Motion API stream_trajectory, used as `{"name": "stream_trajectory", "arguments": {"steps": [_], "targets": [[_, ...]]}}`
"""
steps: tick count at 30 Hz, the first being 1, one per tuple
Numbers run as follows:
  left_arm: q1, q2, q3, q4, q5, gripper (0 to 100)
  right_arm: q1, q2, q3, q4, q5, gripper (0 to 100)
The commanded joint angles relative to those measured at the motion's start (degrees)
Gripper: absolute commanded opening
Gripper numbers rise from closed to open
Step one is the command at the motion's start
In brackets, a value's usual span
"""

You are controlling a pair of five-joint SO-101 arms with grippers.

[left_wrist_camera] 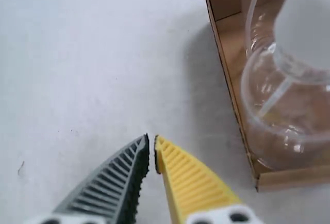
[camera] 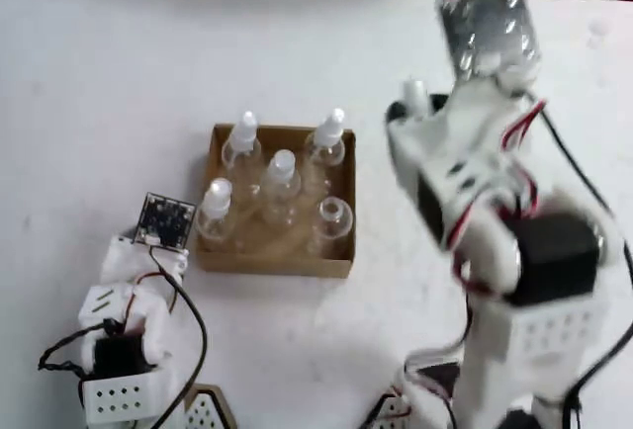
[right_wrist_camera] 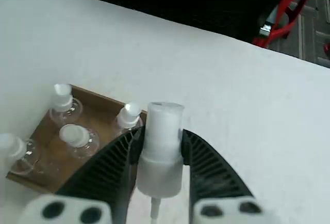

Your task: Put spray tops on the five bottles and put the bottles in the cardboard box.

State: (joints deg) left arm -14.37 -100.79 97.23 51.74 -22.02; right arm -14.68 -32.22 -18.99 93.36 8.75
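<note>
The cardboard box (camera: 279,262) sits mid-table with five clear bottles inside. Four of them wear white spray tops (camera: 282,164); the bottle at the box's near right corner (camera: 334,216) has a bare neck. My right gripper (right_wrist_camera: 160,133) is shut on a white spray top (right_wrist_camera: 161,152) with its dip tube hanging down, held above the table to the right of the box (right_wrist_camera: 44,180); the high view shows that spray top (camera: 413,96) too. My left gripper (left_wrist_camera: 151,142) is shut and empty, low over the table by the box's left wall (left_wrist_camera: 229,79), beside a clear bottle (left_wrist_camera: 289,105).
The table lies bare at its far right, behind the right arm (camera: 495,212). The left arm (camera: 124,320) rests at the near left, with cables around both bases. White tabletop lies open left of and behind the box.
</note>
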Motion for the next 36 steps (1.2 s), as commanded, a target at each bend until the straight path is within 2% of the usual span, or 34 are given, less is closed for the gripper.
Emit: {"name": "stream_trajectory", "arguments": {"steps": [1,3,9,15,19,29,36], "targets": [[0.66,-0.40,-0.09,0.26,-0.35,2,-7.34,-7.34,11.16,-9.10,-0.88,1.7],[0.66,-0.40,-0.09,0.26,-0.35,2,-9.45,-9.80,18.29,-16.04,-2.64,1.7],[0.66,-0.40,-0.09,0.26,-0.35,2,-12.62,-20.88,38.59,-41.36,-19.25,1.6],[0.66,-0.40,-0.09,0.26,-0.35,2,-14.81,-29.23,58.73,-65.27,-15.65,1.6],[0.75,-0.40,-0.09,0.26,-0.35,2,-14.81,-33.89,68.75,-75.21,-15.82,1.6],[0.75,-0.40,-0.09,0.26,-0.44,2,-12.70,-36.62,80.44,-87.25,-15.65,1.6],[0.75,-0.40,-0.09,0.26,-0.44,2,-10.95,-36.70,82.37,-87.96,-15.82,1.6]]}}
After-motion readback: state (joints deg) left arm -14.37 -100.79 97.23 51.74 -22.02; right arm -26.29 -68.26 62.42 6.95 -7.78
